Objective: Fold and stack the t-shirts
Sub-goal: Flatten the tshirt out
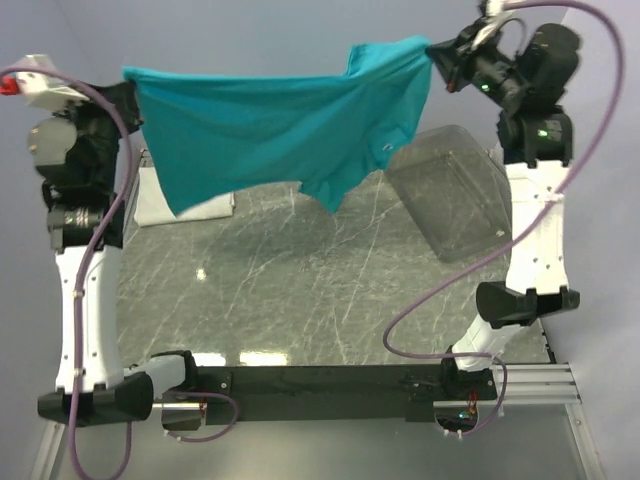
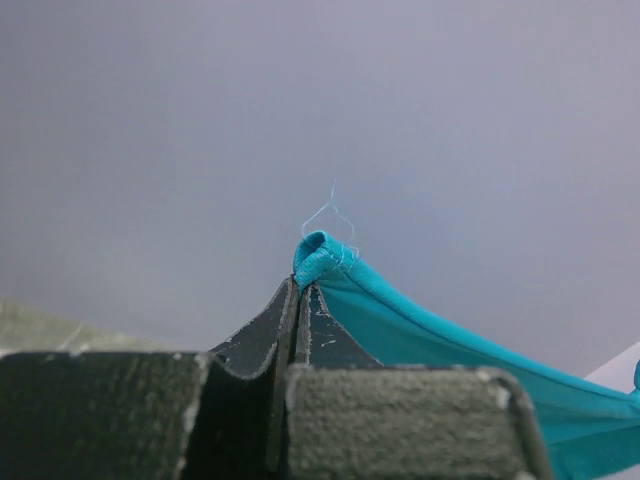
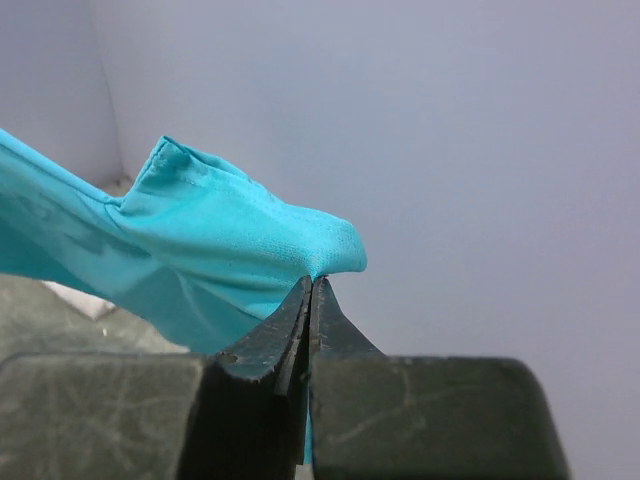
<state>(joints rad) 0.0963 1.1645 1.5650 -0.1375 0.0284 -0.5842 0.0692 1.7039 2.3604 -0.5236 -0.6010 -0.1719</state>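
The teal-blue t-shirt [image 1: 280,125] hangs stretched in the air between both arms, high above the table. My left gripper [image 1: 128,92] is shut on its left corner; the hem [image 2: 322,252] pokes out above the closed tips [image 2: 300,290]. My right gripper [image 1: 435,52] is shut on the shirt's right end, cloth [image 3: 230,240] bunched at the tips [image 3: 312,285]. The shirt's lower edge droops to a point near the middle. The white t-shirt [image 1: 170,200] lies on the table at the back left, partly hidden behind the teal one.
A clear plastic rectangular tray [image 1: 455,190] stands at the back right of the dark marbled table [image 1: 300,290], close to the right arm. Purple cables loop beside both arms.
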